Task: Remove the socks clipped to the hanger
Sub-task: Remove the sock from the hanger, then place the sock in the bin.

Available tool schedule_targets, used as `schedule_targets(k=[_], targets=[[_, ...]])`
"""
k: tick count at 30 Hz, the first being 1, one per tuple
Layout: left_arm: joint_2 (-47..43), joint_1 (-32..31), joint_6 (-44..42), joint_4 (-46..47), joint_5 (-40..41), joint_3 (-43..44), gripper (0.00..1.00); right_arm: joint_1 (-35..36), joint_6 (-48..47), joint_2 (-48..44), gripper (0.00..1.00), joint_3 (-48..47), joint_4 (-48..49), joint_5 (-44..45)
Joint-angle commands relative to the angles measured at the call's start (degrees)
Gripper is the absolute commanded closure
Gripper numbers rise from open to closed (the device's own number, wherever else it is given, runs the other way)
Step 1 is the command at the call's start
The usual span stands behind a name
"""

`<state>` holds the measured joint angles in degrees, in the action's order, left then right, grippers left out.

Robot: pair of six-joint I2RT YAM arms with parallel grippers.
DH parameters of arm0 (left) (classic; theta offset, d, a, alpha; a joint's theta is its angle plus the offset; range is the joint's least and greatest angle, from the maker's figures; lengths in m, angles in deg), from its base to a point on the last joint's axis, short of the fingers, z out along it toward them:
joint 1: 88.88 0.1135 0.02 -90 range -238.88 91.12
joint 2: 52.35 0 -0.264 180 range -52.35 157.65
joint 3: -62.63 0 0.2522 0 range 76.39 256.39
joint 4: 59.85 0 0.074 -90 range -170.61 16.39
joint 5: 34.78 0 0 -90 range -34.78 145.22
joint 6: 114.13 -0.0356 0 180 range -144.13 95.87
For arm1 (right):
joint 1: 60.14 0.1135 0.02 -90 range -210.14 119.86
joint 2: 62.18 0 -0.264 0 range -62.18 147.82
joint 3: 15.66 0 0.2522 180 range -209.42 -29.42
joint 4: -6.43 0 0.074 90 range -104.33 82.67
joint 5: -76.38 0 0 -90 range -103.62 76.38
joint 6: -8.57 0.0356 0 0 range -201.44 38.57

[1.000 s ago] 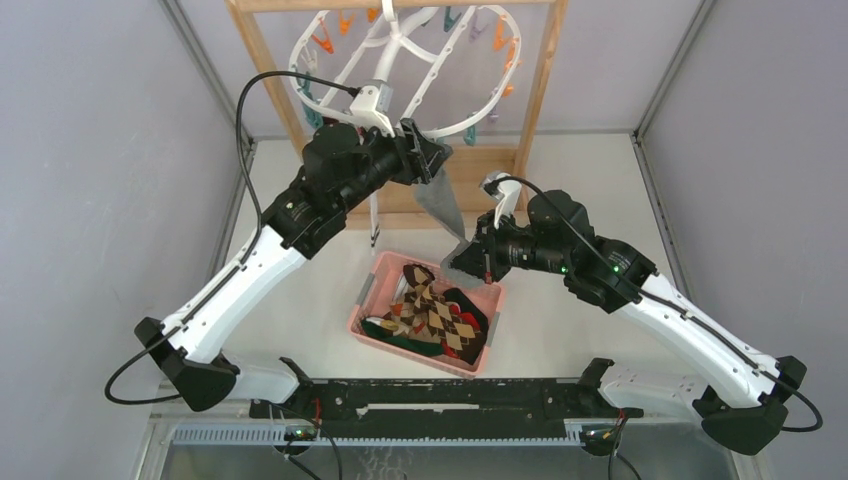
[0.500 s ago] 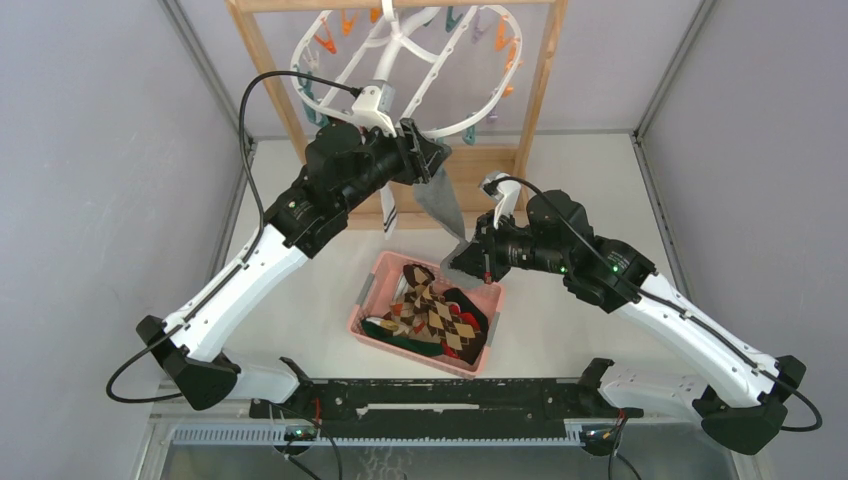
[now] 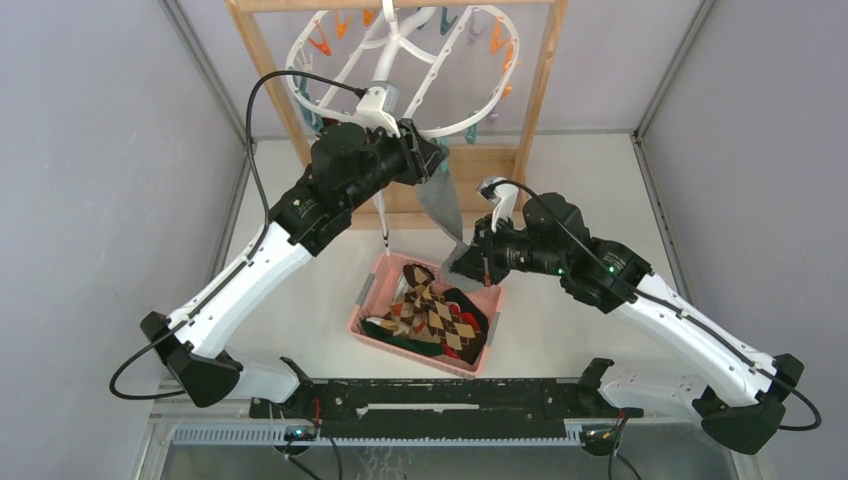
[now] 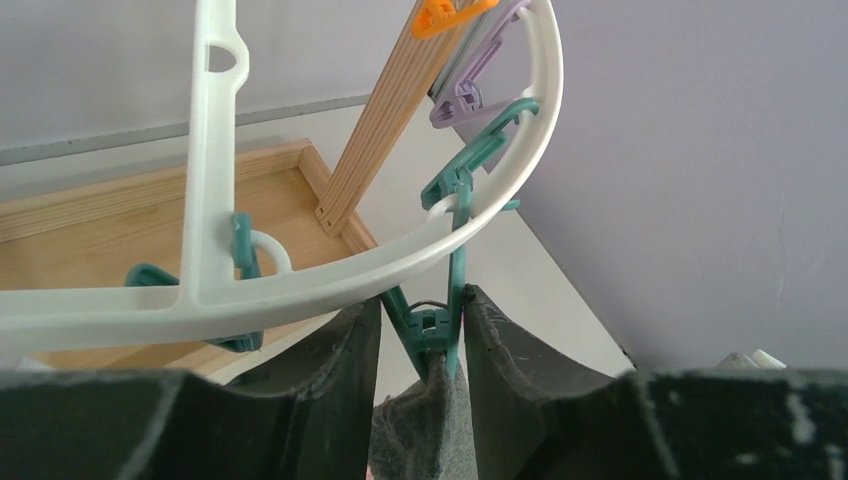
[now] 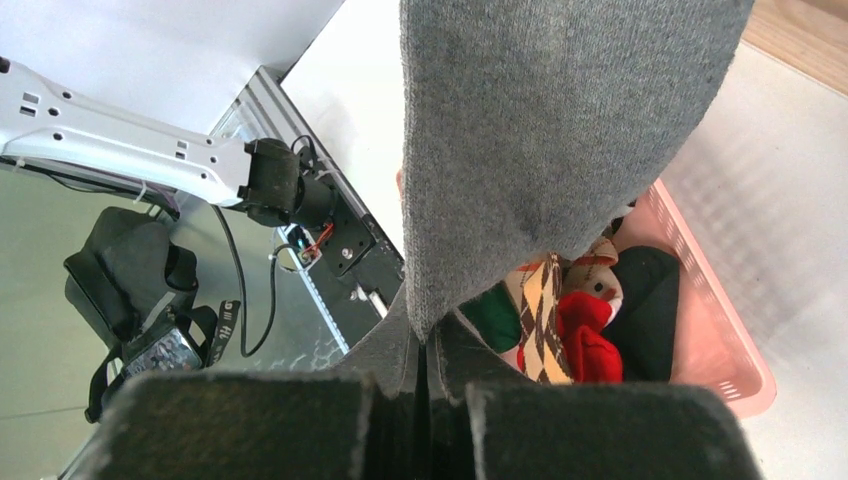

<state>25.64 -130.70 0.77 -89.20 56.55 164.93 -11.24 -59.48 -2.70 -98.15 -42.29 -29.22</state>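
The white oval hanger [image 3: 300, 92] hangs at the back with orange, teal and purple clips. A grey sock [image 3: 441, 206] dangles from a teal clip [image 4: 440, 322] on its near rim [image 4: 330, 275]. My left gripper [image 3: 431, 160] straddles that clip, and both fingers [image 4: 352, 370] press against the clip's arms just above the sock's top [image 4: 420, 425]. My right gripper [image 3: 462, 262] is shut on the grey sock's lower end [image 5: 560, 120], over the basket. A white black-striped sock [image 3: 383, 218] also hangs from the hanger.
A pink basket [image 3: 362, 300] in the middle of the table holds several removed socks [image 3: 430, 315], argyle, red, green and black. The wooden frame [image 3: 262, 62] carries the hanger, and its base board [image 3: 485, 168] lies behind the arms. Grey walls close both sides.
My left gripper's fingers have narrowed onto the teal clip. The hanger has shifted slightly and the white striped sock has swung. The right gripper still holds the grey sock's end.
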Motion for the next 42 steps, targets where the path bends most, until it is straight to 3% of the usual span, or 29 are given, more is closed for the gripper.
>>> schedule_targets(k=[1, 11, 24, 28, 34, 37, 42], targets=[[-0.42, 0.68, -0.43, 1.62, 0.0, 2.96, 0.64, 0.89, -0.25, -0.85, 1.0, 0.41, 1.74, -0.53], [-1.76, 1.62, 0.27, 1.51, 1.05, 2.67, 0.83, 1.53, -0.34, -2.85, 1.0, 4.09, 1.14, -0.24], [-2.89, 1.84, 0.62, 0.56, 1.15, 1.79, 0.81, 2.37, -0.33, -2.85, 1.0, 5.72, 0.62, -1.7], [-3.65, 1.91, 0.76, -0.2, 1.09, 0.94, 0.74, 2.92, -0.44, -0.86, 1.0, 6.38, 0.33, -3.44], [-4.74, 1.84, 0.41, -2.0, 1.34, -0.03, 0.54, 3.9, -1.37, 2.36, 1.0, 8.33, 0.02, -4.69], [-5.49, 1.88, 0.36, -2.33, 1.57, -0.6, 0.49, 4.45, -2.09, 5.19, 0.93, 9.36, -1.54, -5.75], [-6.5, 1.85, 0.19, -2.74, 1.62, -1.47, 0.43, 6.77, -3.31, 8.78, 0.73, 11.16, -3.73, -3.91]])
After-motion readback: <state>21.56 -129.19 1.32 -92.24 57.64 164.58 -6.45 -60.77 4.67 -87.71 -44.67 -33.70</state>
